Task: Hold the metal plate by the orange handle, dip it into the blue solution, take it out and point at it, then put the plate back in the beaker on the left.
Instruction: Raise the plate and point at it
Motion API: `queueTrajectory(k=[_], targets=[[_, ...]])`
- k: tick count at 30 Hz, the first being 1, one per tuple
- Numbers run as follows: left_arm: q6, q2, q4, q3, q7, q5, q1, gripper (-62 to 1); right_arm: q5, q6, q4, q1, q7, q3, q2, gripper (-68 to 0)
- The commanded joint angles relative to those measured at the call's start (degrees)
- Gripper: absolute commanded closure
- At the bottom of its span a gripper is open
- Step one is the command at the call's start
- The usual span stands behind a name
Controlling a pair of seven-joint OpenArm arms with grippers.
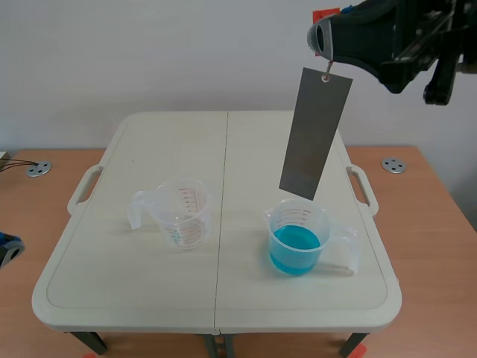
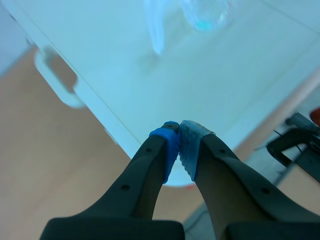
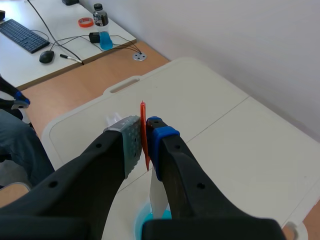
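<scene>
Right gripper pinches the orange handle; the metal plate hangs tilted at twelve o'clock of the blue beaker, seemingly clear of its rim; the empty beaker stands at its nine o'clock; left gripper pressed together, holding nothing.

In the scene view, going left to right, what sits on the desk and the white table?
Silver disc → empty clear beaker → beaker with blue liquid → second silver disc.
</scene>
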Motion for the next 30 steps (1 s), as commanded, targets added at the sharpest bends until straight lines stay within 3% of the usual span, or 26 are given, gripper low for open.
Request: queueTrajectory(k=[1, 7, 15, 22, 30], targets=[[-0.7, 0.3, 0.4, 1.1, -0.7, -0.5, -2.8, -2.7, 1.0, 0.2, 0.8, 0.7, 0.6, 0.3, 0.5, -1.1], [-1.6, 0.6, 0.4, 8.2, -0.5, -0.5, -14.1, -2.7, 2.1, -0.2, 0.8, 0.7, 0.1, 0.3, 0.5, -1.1], [-4.7, 5.5, 0.4, 19.6, 3.7, 0.0, -25.3, -2.7, 2.1, -0.2, 0.8, 0.7, 0.1, 0.3, 0.5, -1.1], [-5.6, 9.2, 0.4, 29.4, 7.8, 0.9, -31.9, -2.7, 2.1, -0.2, 0.8, 0.7, 0.1, 0.3, 0.5, -1.1], [-6.2, 12.9, 0.3, 35.9, 11.5, 1.2, -37.2, -2.7, 2.1, -0.2, 0.8, 0.7, 0.1, 0.3, 0.5, -1.1]])
